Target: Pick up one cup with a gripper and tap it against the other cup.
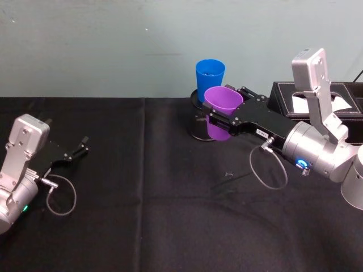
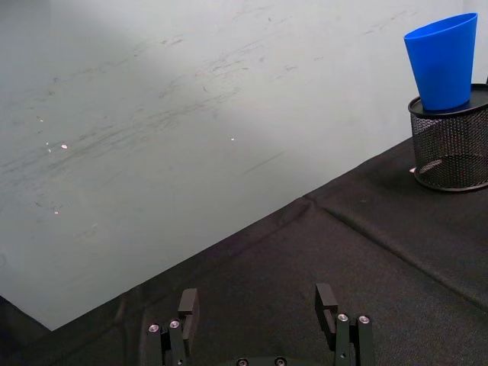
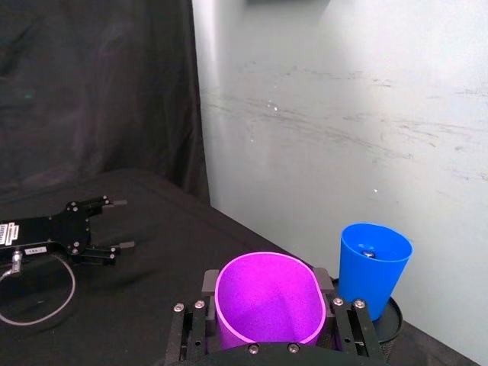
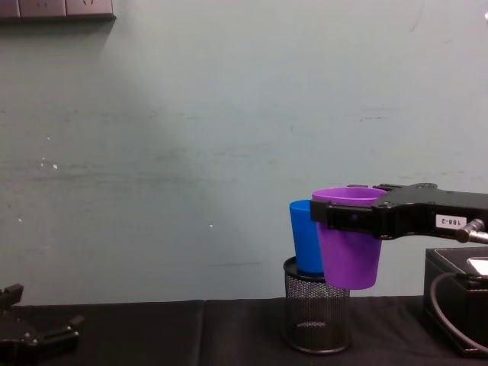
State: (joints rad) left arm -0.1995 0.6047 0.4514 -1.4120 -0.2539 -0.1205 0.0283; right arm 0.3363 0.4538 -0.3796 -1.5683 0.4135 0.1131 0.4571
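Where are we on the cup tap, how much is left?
Done: the right gripper is shut on the purple cup and holds it off the table. In hand: the cup hangs beside the blue cup, which stands on the mesh holder; contact cannot be confirmed. Remaining: the tap itself. The left gripper is parked open.

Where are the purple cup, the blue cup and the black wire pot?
purple cup [image 4: 349,255]: chest view, on its side wall.
blue cup [image 1: 209,82]: head view, on its outer wall under the rim.
black wire pot [image 4: 316,316]: chest view, on its mesh wall.
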